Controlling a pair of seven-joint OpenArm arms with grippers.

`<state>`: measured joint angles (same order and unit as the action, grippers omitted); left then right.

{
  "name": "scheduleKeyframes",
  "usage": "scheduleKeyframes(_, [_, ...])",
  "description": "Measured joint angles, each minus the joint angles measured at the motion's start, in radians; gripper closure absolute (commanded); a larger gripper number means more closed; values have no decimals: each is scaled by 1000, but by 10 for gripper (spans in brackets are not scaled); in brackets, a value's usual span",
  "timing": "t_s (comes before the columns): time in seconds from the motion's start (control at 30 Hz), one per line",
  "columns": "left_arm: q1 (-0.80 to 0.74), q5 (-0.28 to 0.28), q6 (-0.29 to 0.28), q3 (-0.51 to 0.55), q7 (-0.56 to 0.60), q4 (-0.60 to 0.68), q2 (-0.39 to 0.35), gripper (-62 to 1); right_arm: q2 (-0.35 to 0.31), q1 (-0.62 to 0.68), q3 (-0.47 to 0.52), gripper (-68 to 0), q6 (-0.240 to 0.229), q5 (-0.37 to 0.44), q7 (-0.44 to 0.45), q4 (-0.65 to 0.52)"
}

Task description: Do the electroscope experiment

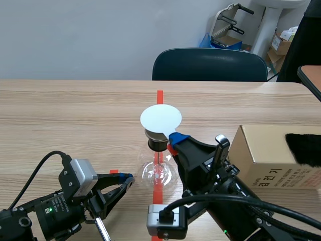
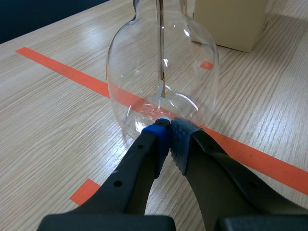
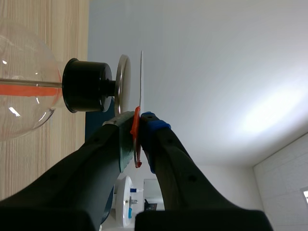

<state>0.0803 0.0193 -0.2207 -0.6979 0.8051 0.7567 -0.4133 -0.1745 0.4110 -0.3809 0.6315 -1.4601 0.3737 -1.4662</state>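
One flask (image 1: pixel 159 171) and one box (image 1: pixel 266 150) stand on the surface (image 1: pixel 75 110). The right gripper (image 1: pixel 174 139) pinches one white disc (image 1: pixel 160 118) just above the flask. The left gripper (image 2: pixel 168 129) is pressed together.

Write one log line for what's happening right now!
right hand: shut on white disc, over electroscope's metal plate | left hand: shut, empty, by glass flask

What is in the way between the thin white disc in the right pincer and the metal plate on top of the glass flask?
Nothing visible. The right pincer holds the thin white round disc by a red tab, facing the round metal plate, with only a bare gap between them.
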Motion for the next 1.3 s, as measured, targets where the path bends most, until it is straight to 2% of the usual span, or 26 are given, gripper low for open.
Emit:
scheduleKeyframes(1.07, [0,0,0,0,0,0,0,-31,0,0,0,-15,0,0,-2,0])
scheduleKeyframes(1.17, [0,0,0,0,0,0,0,-31,0,0,0,-15,0,0,-40,0])
scheduleKeyframes(1.3, [0,0,0,0,0,0,0,-31,0,0,0,-15,0,0,-164,0])
